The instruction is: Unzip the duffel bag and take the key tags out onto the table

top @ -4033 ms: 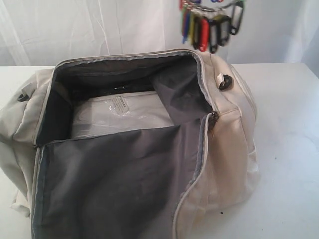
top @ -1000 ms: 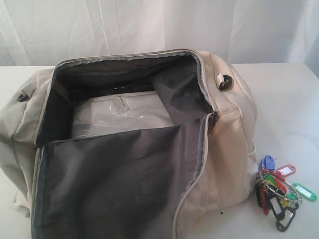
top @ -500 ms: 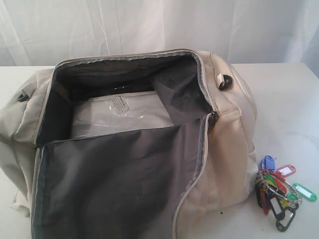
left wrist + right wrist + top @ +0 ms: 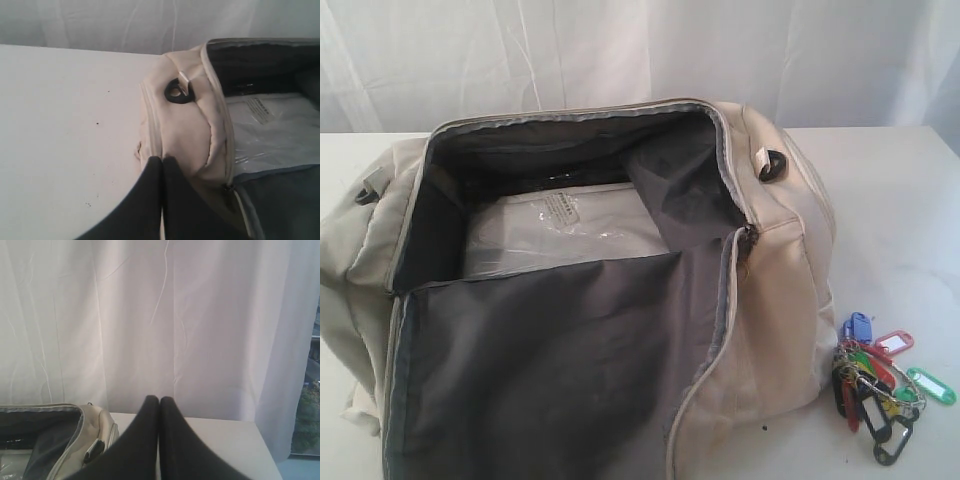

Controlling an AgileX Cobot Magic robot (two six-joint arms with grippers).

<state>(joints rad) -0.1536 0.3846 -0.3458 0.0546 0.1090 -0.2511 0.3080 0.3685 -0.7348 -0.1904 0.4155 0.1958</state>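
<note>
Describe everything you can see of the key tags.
The key tags are a bunch of small plastic tags, blue, red, green, yellow and black, some with pale label windows, strung on metal rings. They lie in a loose heap on the white table, close beside the duffel bag, at the exterior view's lower right. Nothing holds them; whether they touch the bag is unclear.

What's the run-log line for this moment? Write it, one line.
duffel bag unzipped, flap open | key tags on table, beside bag | left gripper shut, empty | right gripper shut, empty | task looks done
</note>
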